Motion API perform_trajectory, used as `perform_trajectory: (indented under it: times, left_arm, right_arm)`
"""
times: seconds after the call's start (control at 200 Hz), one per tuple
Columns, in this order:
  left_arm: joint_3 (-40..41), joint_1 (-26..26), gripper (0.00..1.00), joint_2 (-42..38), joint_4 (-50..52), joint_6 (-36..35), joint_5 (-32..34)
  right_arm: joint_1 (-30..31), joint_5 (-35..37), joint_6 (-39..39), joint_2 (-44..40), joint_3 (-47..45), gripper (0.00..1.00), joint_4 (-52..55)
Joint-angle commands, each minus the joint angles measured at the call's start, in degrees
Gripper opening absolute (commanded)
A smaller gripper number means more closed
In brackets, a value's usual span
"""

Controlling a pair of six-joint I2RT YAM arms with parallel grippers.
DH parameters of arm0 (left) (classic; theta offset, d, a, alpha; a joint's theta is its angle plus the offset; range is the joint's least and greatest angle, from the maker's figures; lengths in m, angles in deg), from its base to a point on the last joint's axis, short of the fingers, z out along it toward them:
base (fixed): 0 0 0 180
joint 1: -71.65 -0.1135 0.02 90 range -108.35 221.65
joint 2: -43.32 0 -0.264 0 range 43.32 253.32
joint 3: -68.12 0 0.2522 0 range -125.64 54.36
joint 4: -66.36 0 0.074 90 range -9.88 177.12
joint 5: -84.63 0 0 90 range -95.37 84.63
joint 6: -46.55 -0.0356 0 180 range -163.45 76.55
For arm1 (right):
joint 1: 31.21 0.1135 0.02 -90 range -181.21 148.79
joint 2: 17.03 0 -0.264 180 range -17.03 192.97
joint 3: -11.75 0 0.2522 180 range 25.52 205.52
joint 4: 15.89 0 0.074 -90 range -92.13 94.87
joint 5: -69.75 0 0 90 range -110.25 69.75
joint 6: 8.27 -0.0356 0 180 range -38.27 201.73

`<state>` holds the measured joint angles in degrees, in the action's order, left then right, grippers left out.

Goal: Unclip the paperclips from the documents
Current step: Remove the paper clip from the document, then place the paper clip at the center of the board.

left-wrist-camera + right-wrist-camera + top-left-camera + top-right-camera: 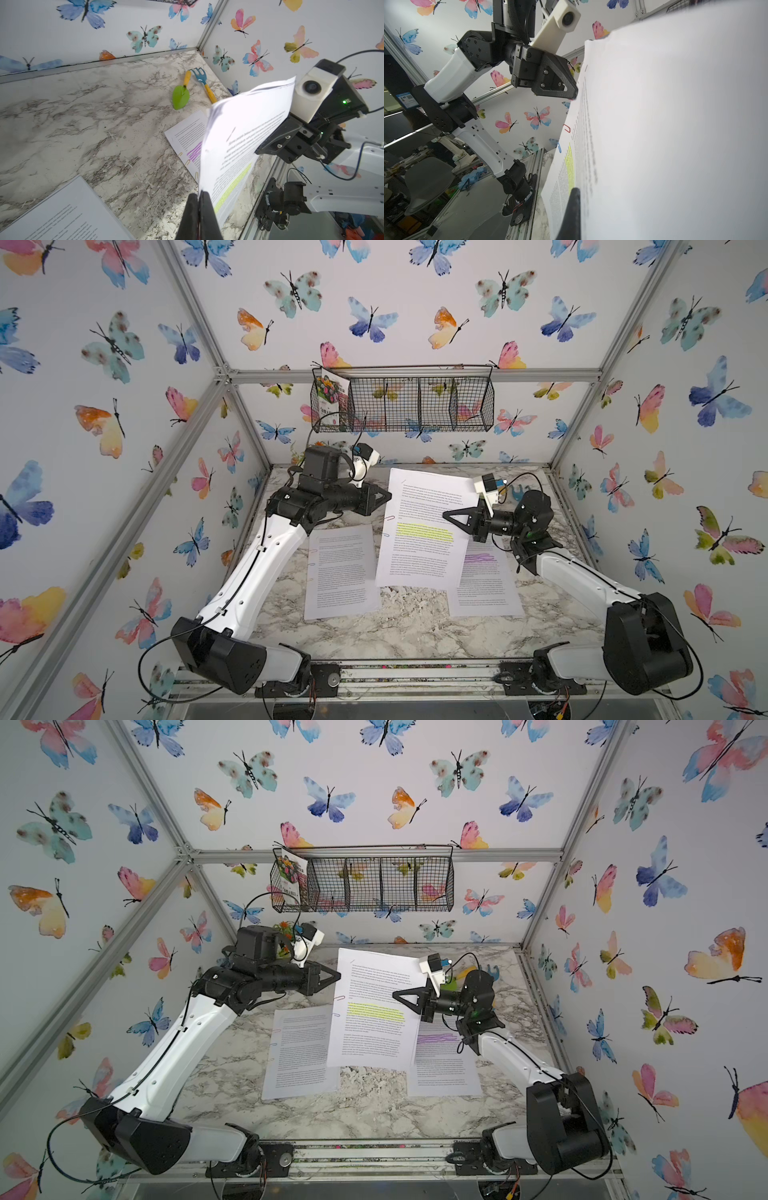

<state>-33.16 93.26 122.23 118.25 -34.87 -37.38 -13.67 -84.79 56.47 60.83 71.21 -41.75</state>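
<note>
The yellow-highlighted document (424, 547) (374, 1027) hangs lifted and tilted above the table between both arms. My right gripper (446, 515) (578, 193) is shut on its right edge; one finger (574, 209) shows, the other is behind the paper. My left gripper (390, 494) (200, 194) is shut at its left edge, with the paper between the jaws. Below it on that edge sit a red paperclip (388, 517) (566, 128) and a blue one (385, 535) (559, 147). The plain document (340, 572) and the purple-highlighted document (484, 585) (187, 133) lie flat, each with clips on its left edge.
A wire basket (403, 404) hangs on the back wall with a flower seed packet (332, 396) in its left compartment. A green toy trowel (181, 95) and a blue rake (202, 83) lie in the far right corner of the marble table (415, 626).
</note>
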Motion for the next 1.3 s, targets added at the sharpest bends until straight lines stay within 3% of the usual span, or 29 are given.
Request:
perform_trajectory:
  times: [0.0, 0.245, 0.38, 0.466, 0.576, 0.736, 1.006, 1.116, 1.297]
  left_arm:
    - [0.41, -2.39, 0.00, -2.18, 1.25, 0.17, 3.55]
    - [4.81, -2.28, 0.00, -0.27, 2.19, 1.99, 3.21]
    - [14.43, 1.29, 0.00, 0.22, 3.25, 5.09, 6.53]
    - [20.47, 3.64, 0.00, 1.02, 2.75, 7.50, 5.29]
    - [25.45, 8.41, 0.00, 3.47, 1.65, 8.66, 6.04]
    - [30.34, 12.61, 0.00, 7.54, -2.10, 10.27, 2.37]
    - [34.24, 19.85, 0.00, 10.64, -8.67, 13.33, 3.77]
    - [34.95, 20.49, 0.00, 11.50, -9.17, 14.30, 8.30]
    - [36.19, 20.49, 0.24, 12.82, -9.99, 15.18, 8.75]
  right_arm:
    - [-1.02, 0.69, 3.94, -1.70, 1.07, 0.02, 4.55]
    - [-1.19, 4.04, 7.11, -1.96, 1.98, 0.02, 9.97]
    - [-1.15, 16.29, 13.27, -0.31, 9.02, 0.02, 25.75]
    - [-1.19, 21.81, 17.82, 1.49, 13.78, 0.02, 33.31]
    - [-1.28, 32.07, 18.86, 3.76, 19.89, 0.02, 41.59]
    - [-1.24, 38.82, 21.69, 5.62, 25.08, 0.02, 47.88]
    - [-1.23, 40.54, 22.53, 6.16, 25.37, 0.02, 49.58]
    - [-1.28, 39.74, 22.44, 6.08, 24.76, 0.02, 49.17]
    - [-1.28, 37.48, 22.88, 6.11, 24.44, 0.02, 49.53]
